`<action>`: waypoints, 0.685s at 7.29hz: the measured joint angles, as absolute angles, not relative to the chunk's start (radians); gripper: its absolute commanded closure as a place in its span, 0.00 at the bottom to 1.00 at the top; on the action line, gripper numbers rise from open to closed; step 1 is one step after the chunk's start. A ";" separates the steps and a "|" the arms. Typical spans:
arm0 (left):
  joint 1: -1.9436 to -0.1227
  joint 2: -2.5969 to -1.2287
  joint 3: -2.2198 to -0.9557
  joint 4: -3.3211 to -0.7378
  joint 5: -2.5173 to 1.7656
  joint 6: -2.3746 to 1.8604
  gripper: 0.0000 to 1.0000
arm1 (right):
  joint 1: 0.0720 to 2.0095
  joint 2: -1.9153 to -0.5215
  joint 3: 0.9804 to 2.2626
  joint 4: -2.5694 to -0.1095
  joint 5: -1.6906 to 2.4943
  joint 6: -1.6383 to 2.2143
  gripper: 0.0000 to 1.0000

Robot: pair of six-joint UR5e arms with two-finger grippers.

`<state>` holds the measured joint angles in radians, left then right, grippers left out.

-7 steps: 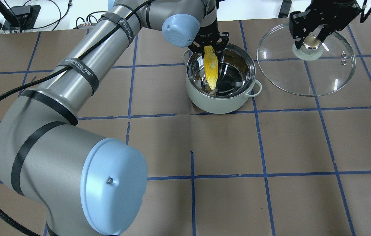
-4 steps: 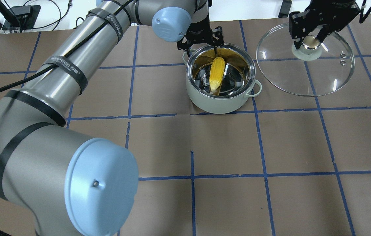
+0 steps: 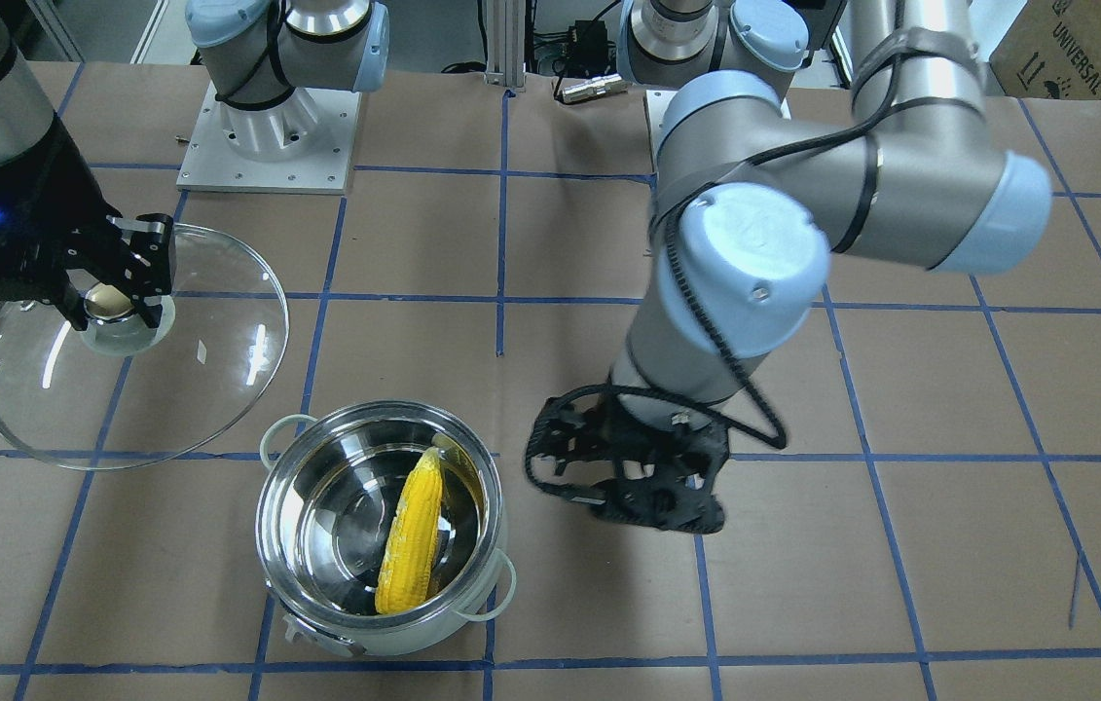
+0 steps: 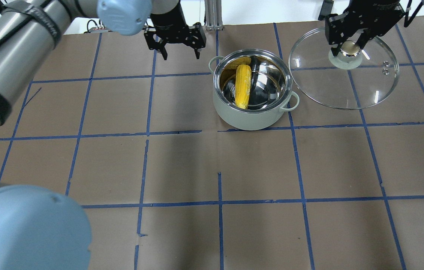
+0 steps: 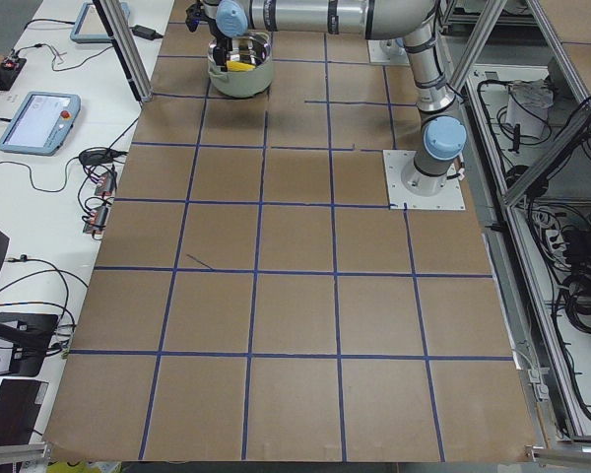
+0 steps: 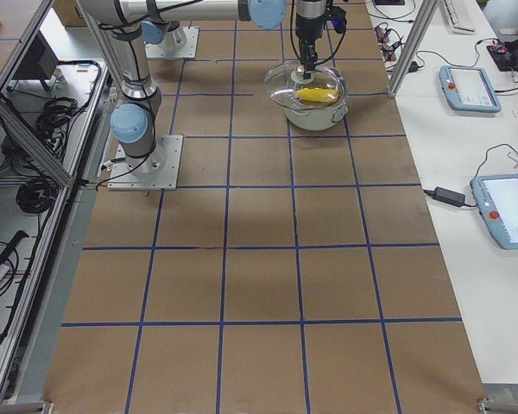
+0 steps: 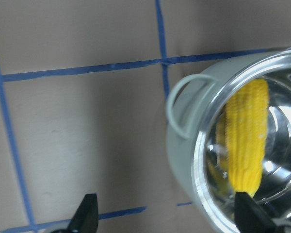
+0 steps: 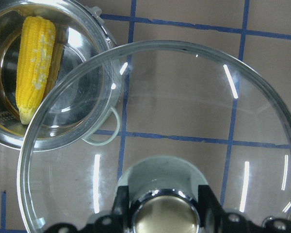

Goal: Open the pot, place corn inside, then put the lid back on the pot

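Note:
The pot (image 4: 251,116) stands open on the brown table, also in the front view (image 3: 385,628). The corn (image 4: 243,85) lies inside it, leaning on the wall; it shows in the front view (image 3: 412,540), the left wrist view (image 7: 246,138) and the right wrist view (image 8: 34,68). My left gripper (image 4: 179,52) is open and empty, above the table to the left of the pot. My right gripper (image 4: 348,47) is shut on the knob of the glass lid (image 4: 358,90) and holds it in the air to the right of the pot, to its left in the front view (image 3: 200,380).
The table is covered in brown paper with a blue tape grid (image 4: 219,202). My left arm (image 3: 803,224) reaches over the table's left half. Arm bases (image 3: 263,136) stand at the robot's side. Tablets and cables lie beyond the far edge (image 6: 470,86).
My left gripper has let go of the corn, which now lies in the pot, and has moved away to the left. The right gripper with the lid has shifted slightly.

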<state>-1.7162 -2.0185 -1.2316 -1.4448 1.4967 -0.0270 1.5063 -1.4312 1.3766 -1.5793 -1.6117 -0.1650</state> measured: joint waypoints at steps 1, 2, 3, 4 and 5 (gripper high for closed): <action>-1.665 -1.915 -1.341 -1.444 1.522 0.033 0.00 | 1.513 -1.414 1.367 -1.581 -1.610 -0.139 0.66; -1.620 -1.813 -1.439 -1.445 1.535 0.070 0.00 | 1.532 -1.388 1.351 -1.583 -1.611 -0.099 0.66; -1.588 -1.726 -1.508 -1.461 1.553 0.084 0.00 | 1.571 -1.348 1.313 -1.583 -1.611 -0.057 0.66; -1.571 -1.657 -1.540 -1.499 1.575 0.086 0.00 | 1.619 -1.295 1.254 -1.583 -1.611 -0.025 0.66; -1.565 -1.614 -1.544 -1.539 1.586 0.080 0.00 | 1.670 -1.231 1.188 -1.582 -1.610 -0.006 0.67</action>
<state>-1.5645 -1.6141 -1.5439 -1.5394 1.5860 0.0800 1.6702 -1.2309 1.1877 -1.5825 -1.6098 -0.0060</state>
